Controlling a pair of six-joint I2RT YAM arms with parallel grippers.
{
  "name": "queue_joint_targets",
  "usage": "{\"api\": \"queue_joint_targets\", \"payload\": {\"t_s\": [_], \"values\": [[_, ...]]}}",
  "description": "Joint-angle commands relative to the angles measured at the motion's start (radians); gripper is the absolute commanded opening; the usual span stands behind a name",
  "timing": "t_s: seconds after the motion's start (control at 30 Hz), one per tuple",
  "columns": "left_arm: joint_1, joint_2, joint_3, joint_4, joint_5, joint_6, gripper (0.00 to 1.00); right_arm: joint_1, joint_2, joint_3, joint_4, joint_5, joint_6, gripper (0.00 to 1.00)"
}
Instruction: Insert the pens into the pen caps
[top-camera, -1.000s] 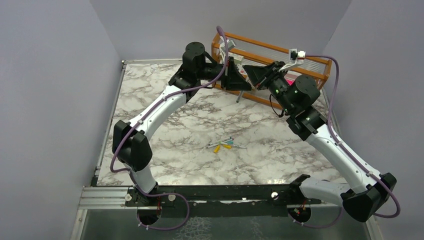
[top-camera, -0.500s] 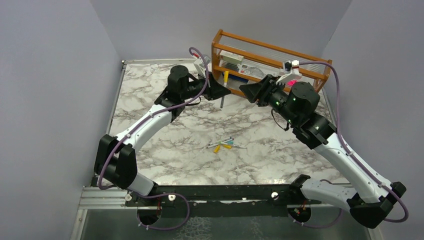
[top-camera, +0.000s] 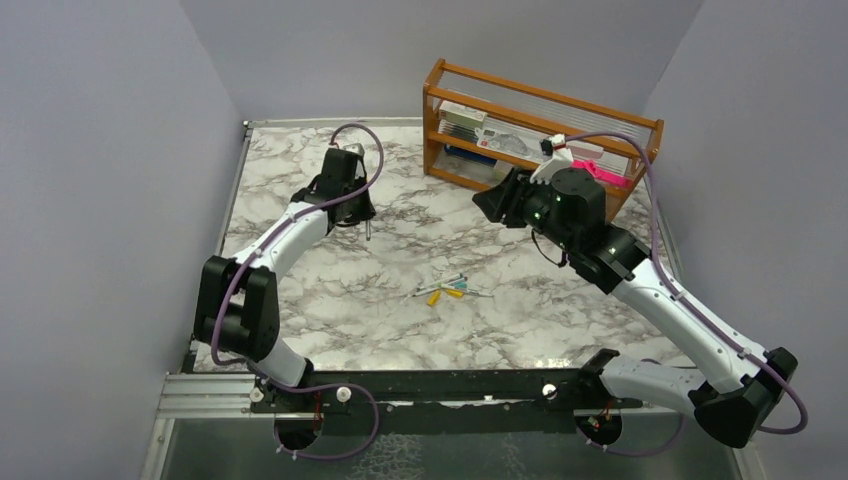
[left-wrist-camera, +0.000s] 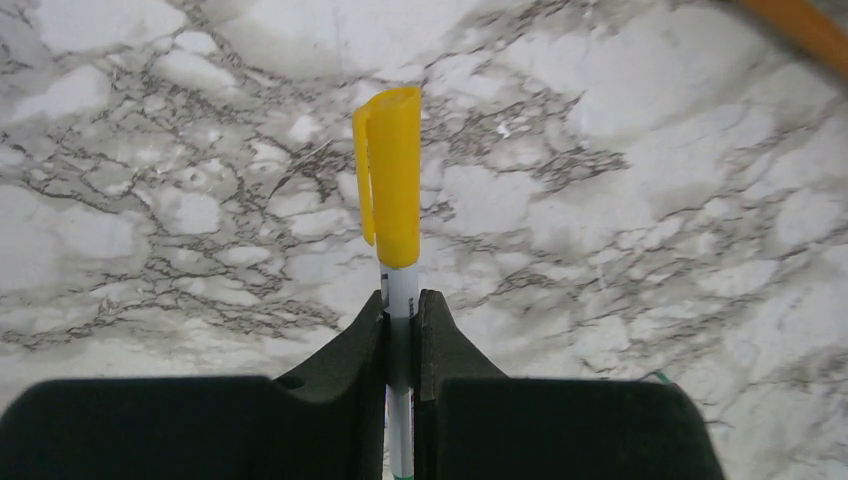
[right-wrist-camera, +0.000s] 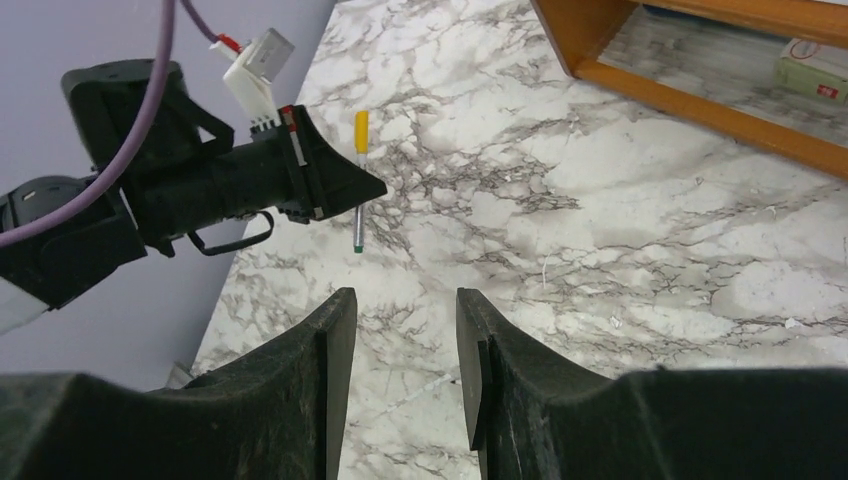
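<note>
My left gripper (left-wrist-camera: 402, 305) is shut on a white pen (left-wrist-camera: 401, 288) that wears a yellow cap (left-wrist-camera: 390, 180). It holds the pen slanted above the marble at the far left (top-camera: 360, 213). The right wrist view also shows this pen (right-wrist-camera: 358, 222), yellow cap up and green end down. My right gripper (right-wrist-camera: 405, 300) is open and empty, hovering in front of the rack (top-camera: 492, 203) and facing the left gripper. A small cluster of pens (top-camera: 440, 286), yellow-orange caps (top-camera: 434, 297) and a teal piece (top-camera: 462, 281) lies mid-table, away from both grippers.
A wooden rack (top-camera: 545, 100) stands at the back right with boxes and a bright pink flat object (top-camera: 605, 172) on its shelves; its lower rail shows in the right wrist view (right-wrist-camera: 690, 90). Grey walls enclose the marble table (top-camera: 300, 300).
My left gripper has come away from the rack, moving left and nearer with the capped pen. My right gripper has mainly sunk lower.
</note>
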Motion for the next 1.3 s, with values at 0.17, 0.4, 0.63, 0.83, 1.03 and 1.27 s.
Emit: {"api": "queue_joint_targets", "payload": {"t_s": [0.17, 0.4, 0.63, 0.83, 1.03, 1.27], "values": [[-0.001, 0.141, 0.063, -0.197, -0.169, 0.109, 0.0, -0.001, 0.04, -0.027, -0.007, -0.101, -0.042, 0.41], [0.003, 0.207, 0.047, -0.212, -0.143, 0.078, 0.2, -0.001, 0.039, -0.055, -0.045, -0.112, -0.043, 0.41], [0.008, 0.206, 0.049, -0.213, -0.131, 0.072, 0.45, -0.001, 0.032, -0.104, -0.097, -0.082, -0.063, 0.42], [0.007, 0.129, 0.06, -0.197, -0.077, 0.055, 0.54, 0.003, 0.123, -0.149, -0.203, -0.091, -0.093, 0.44], [0.004, -0.009, 0.071, -0.121, 0.029, 0.056, 0.54, 0.004, 0.177, -0.221, -0.215, -0.073, -0.077, 0.39], [-0.099, -0.065, 0.057, 0.009, 0.164, 0.122, 0.36, 0.005, 0.194, -0.27, -0.194, -0.135, 0.143, 0.19]]}}
